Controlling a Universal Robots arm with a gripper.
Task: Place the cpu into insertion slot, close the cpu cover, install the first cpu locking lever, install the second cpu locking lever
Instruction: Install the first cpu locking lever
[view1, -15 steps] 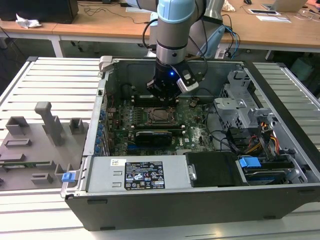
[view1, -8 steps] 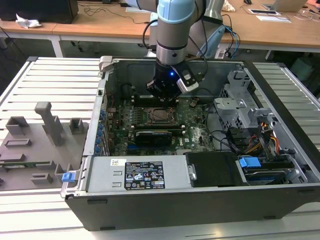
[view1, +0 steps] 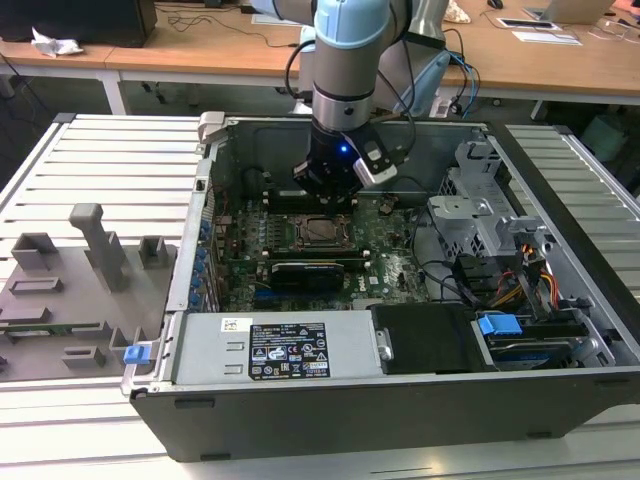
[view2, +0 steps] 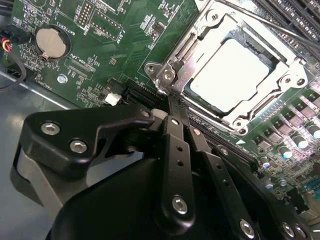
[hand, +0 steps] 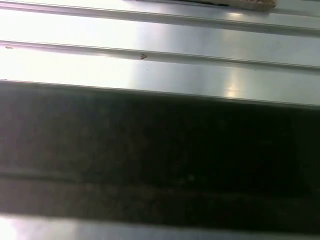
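**Inspector:** The state of the tool is requested.

**Assessor:** The tool (view2: 172, 107) is seen closed in the second wrist view. Its two fingers (view2: 176, 150) are pressed together along their length, and nothing is seen clamped between them. It is hung low inside the open case (view1: 300, 400), over the motherboard (view2: 100, 60).

**Inspector:** The position of the cpu is to be recorded.

**Assessor:** The cpu (view2: 232, 75) is found seated flat in the slot (view2: 265, 55), its pale metal top showing. The cover (view2: 200, 35) is laid down around it, so that the chip is framed by the cut-out. Placement and cover closure are judged to be done.

**Inspector:** And the levers?

**Assessor:** A thin rod (view2: 270, 22) is seen running along the slot's edge on the side away from the tool. It is taken to be one lever. Whether it is latched cannot be told. The other lever is not clearly made out.

**Inspector:** The relation of tool to slot is to be stated.

**Assessor:** In the second wrist view the fingertips are set just beside the corner of the cover nearest the tool, at a bolted post. Contact cannot be confirmed. The slot is spread out ahead of the tips, with the rod's long axis lying across the line of the fingers, on the far side of the chip. In the exterior view the tool (view1: 325, 200) is placed just behind the slot, toward the case's far wall, and the cpu (view1: 323, 231) lies on the camera's side of it.
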